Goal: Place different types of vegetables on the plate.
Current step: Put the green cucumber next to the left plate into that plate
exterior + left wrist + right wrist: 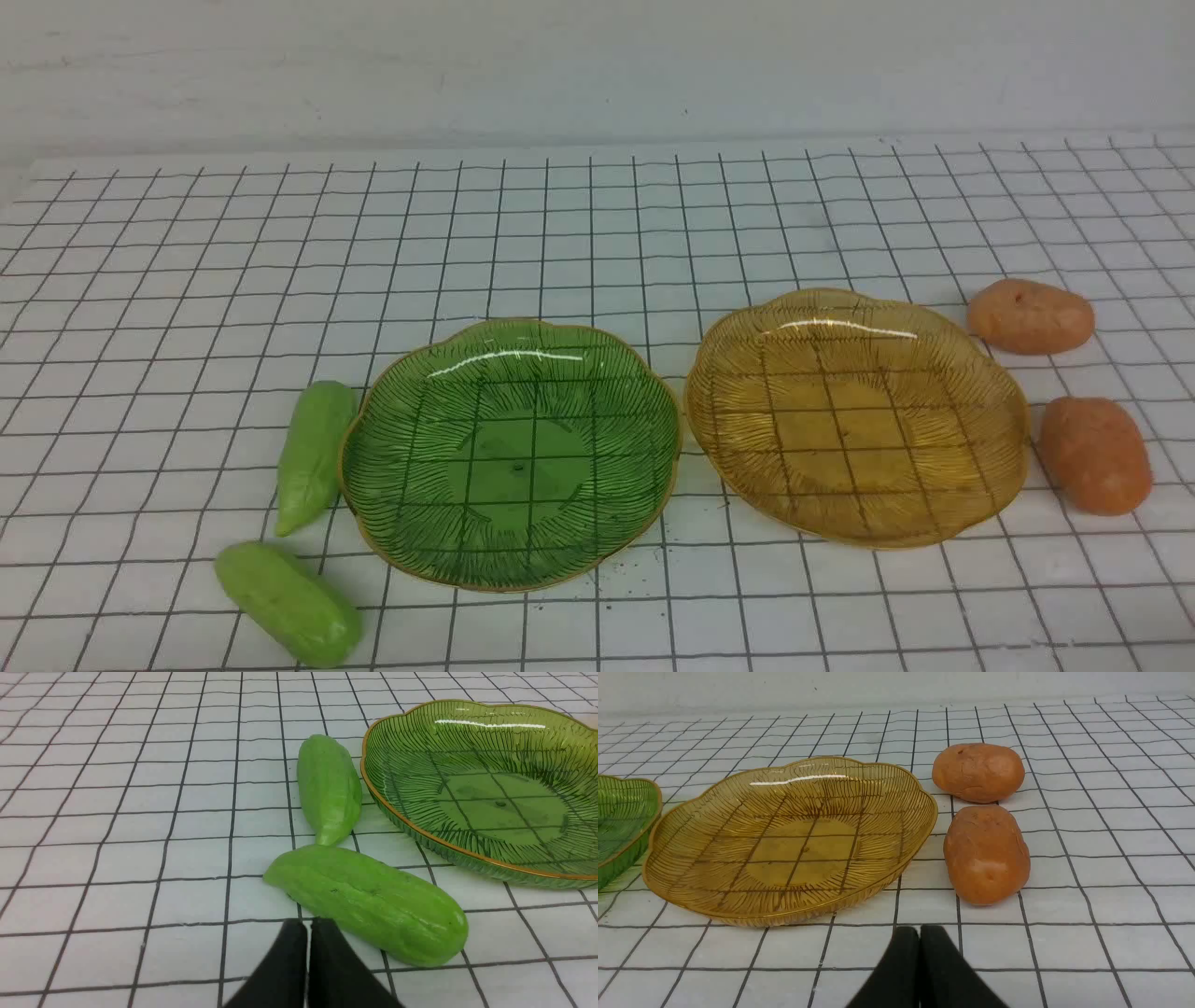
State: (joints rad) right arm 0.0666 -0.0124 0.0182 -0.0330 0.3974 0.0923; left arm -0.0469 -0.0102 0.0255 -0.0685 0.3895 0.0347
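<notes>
Two light-green pods lie left of the green glass plate (373, 523): one (314, 455) beside its rim, one (288, 602) nearer me. Two orange-brown potato-like lumps lie right of the amber glass plate (1004, 439): one far (1030, 316), one near (1094, 455). Both plates are empty. No gripper shows in the front view. In the left wrist view my left gripper (308, 926) is shut and empty, just short of the near pod (369, 900); the other pod (329, 787) lies beyond. In the right wrist view my right gripper (919, 933) is shut and empty, short of the near lump (986, 854) and far lump (978, 771).
Everything rests on a white cloth with a black grid (597, 233). A pale wall (597, 65) rises behind the table's far edge. The green plate (481, 784) and the amber plate (691, 896) sit side by side, nearly touching.
</notes>
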